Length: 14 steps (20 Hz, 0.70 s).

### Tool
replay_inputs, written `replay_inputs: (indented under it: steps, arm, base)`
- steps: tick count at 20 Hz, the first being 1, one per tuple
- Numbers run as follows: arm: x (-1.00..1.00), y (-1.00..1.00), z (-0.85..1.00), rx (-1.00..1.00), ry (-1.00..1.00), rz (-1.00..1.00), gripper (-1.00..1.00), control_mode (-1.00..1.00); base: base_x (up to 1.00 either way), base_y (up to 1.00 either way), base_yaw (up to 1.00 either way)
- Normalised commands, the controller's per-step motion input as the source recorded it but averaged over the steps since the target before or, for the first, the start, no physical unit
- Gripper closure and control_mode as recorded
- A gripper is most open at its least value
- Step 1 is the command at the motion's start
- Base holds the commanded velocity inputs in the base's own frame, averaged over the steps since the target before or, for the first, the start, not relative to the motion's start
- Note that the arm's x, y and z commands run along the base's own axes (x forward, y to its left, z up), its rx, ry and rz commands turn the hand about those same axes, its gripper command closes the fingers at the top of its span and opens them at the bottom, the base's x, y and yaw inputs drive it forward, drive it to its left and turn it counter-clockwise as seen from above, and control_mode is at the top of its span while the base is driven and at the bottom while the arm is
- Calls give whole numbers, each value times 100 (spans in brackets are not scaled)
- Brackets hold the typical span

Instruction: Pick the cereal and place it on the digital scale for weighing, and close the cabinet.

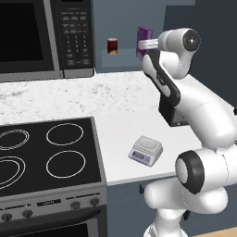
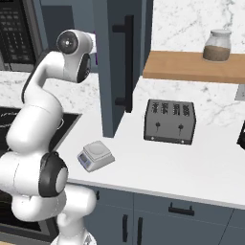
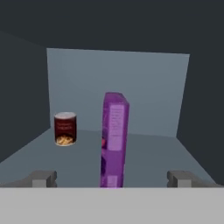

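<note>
The cereal (image 3: 114,140), a narrow purple box, stands upright on the shelf of the open cabinet (image 1: 127,61) with its thin edge toward the hand. My gripper (image 3: 112,179) is open, and its fingertips (image 3: 43,178) sit wide apart to either side of the box without touching it. From the left base view the cereal (image 1: 143,35) shows just beyond my wrist. The cabinet door (image 2: 112,72) with its black bar handle (image 2: 128,62) stands swung open. The digital scale (image 1: 146,150) rests bare on the white counter near the front edge, also seen as the scale (image 2: 95,155).
A dark red can (image 3: 65,128) stands left of the cereal on the same shelf. The microwave (image 1: 41,37) hangs left of the cabinet over the stove (image 1: 46,157). A black toaster (image 2: 170,121) sits right of the open door, and a jar (image 2: 217,45) stands on a wooden shelf.
</note>
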Motion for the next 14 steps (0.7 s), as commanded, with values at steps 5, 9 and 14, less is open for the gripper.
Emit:
replay_inputs:
  steps: [5, 9, 14]
  arm:
    - [29, 0, 0, 0, -1, 0, -100, -100]
    - [32, 0, 0, 0, 0, 0, -100, -100]
    - [38, 0, 0, 0, 0, 0, -100, -100]
  base:
    - [0, 0, 0]
    - [0, 0, 0]
    - [0, 0, 0]
